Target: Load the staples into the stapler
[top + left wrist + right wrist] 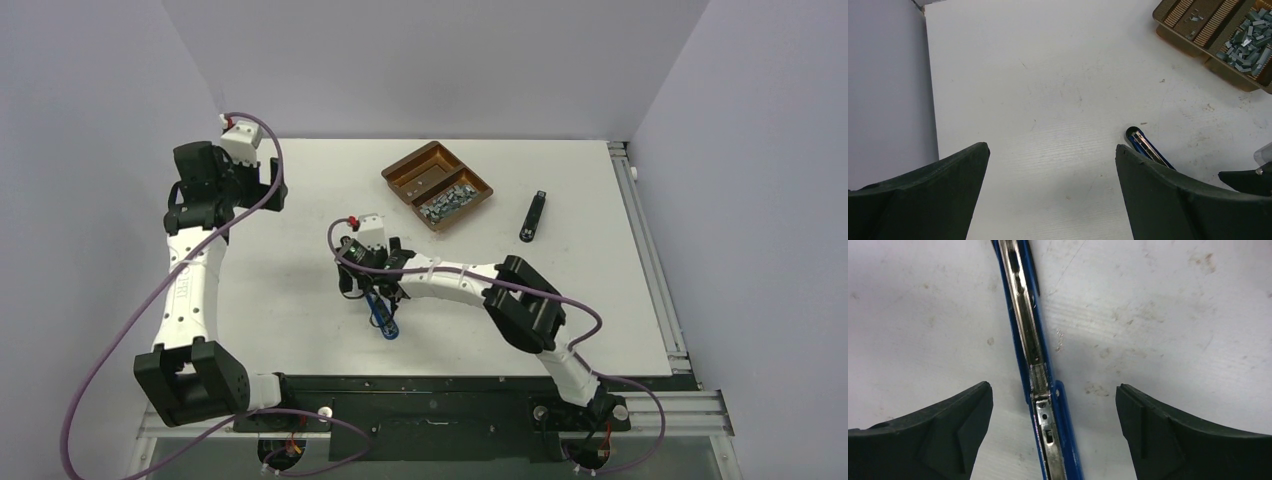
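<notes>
The blue stapler (381,312) lies opened flat near the table's middle, its silver channel (1024,315) facing up. A short ridged silver piece (1039,376) that looks like staples rests in that channel. My right gripper (1054,390) is open, with one finger on each side of the stapler (1068,440) and neither touching it. The other staples (447,200) are a loose pile in the right half of the brown tray (405,170). At the far left, my left gripper (1052,147) hangs open and holds nothing. Its view shows the stapler's tip (1147,147) and the staples (1248,47).
A black oblong object (535,216) lies to the right of the tray. The tray's left half (1198,17) holds only a few small bits. White walls stand at the back and on both sides, and the right arm (520,300) stretches across the front middle.
</notes>
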Robot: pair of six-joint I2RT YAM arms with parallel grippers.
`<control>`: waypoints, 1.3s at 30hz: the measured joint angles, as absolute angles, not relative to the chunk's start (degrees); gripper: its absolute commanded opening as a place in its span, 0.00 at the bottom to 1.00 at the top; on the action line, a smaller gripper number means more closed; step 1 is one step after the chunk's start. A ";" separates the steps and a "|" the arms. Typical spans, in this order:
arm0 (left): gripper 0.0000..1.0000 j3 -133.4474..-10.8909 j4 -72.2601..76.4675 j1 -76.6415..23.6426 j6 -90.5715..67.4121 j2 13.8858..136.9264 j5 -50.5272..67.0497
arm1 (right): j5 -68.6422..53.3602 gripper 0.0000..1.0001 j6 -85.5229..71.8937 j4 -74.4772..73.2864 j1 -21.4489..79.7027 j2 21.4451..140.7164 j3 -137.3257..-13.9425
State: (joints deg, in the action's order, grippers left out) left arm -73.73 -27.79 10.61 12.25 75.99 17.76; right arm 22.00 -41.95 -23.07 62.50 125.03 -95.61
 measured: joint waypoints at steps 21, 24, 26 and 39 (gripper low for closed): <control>0.96 -79.77 -38.74 10.11 18.50 77.10 24.64 | 19.27 0.85 -35.92 -29.36 16.36 102.17 -80.97; 0.96 -79.18 -38.68 9.61 18.74 77.03 24.73 | 19.53 0.84 -34.63 -29.82 15.05 104.20 -80.99; 0.96 -78.00 -38.59 8.80 18.79 76.93 24.71 | 19.55 0.78 -33.78 -29.87 14.98 105.91 -80.99; 0.96 -70.85 -39.35 -3.70 18.44 76.95 22.68 | 19.46 0.35 -31.03 -27.99 13.82 111.24 -80.93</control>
State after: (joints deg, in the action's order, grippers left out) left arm -70.85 -39.35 -3.70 18.44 76.95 22.68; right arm 19.46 -31.03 -27.99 13.82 111.24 -80.93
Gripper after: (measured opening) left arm 0.963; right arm 0.414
